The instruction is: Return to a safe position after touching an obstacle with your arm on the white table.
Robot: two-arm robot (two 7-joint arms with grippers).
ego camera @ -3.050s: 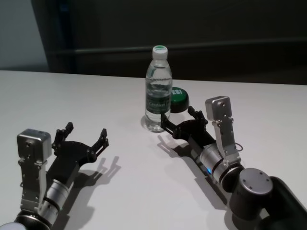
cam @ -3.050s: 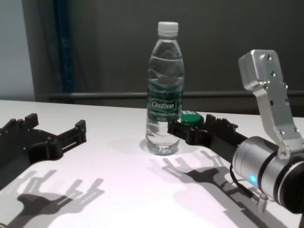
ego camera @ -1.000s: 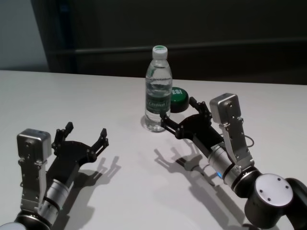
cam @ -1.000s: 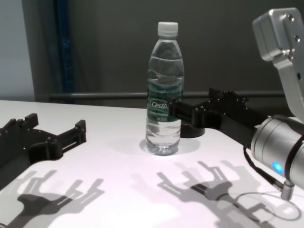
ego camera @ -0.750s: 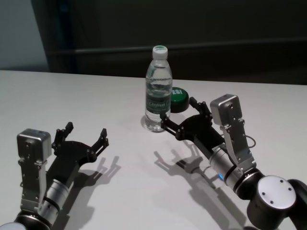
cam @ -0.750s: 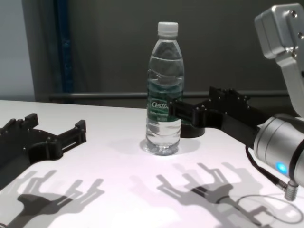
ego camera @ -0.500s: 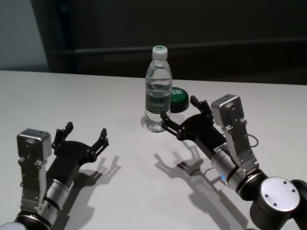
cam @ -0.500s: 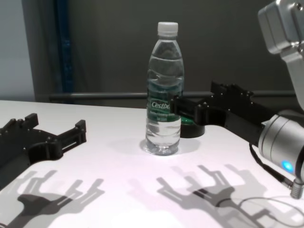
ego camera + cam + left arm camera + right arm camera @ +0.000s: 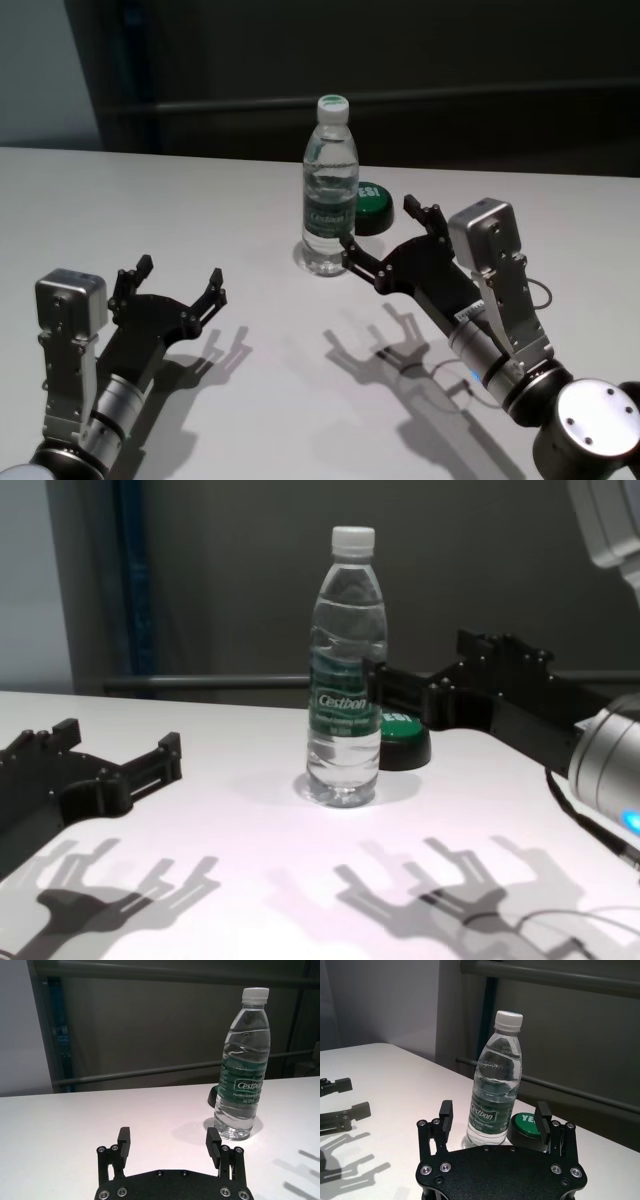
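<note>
Bottle (image 9: 329, 190) stands upright on the desk (image 9: 250, 390), just ahead of the right tool (image 9: 388, 244), which has lifted and drawn back from it, fingers spread, holding nothing. Retreat seems underway. Left tool (image 9: 170, 288) rests spread, well apart; green button (image 9: 371, 200) sits behind.

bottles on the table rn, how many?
1. The water bottle stands upright mid-table, just ahead of the right tool, beside the green button. None seems hidden.
</note>
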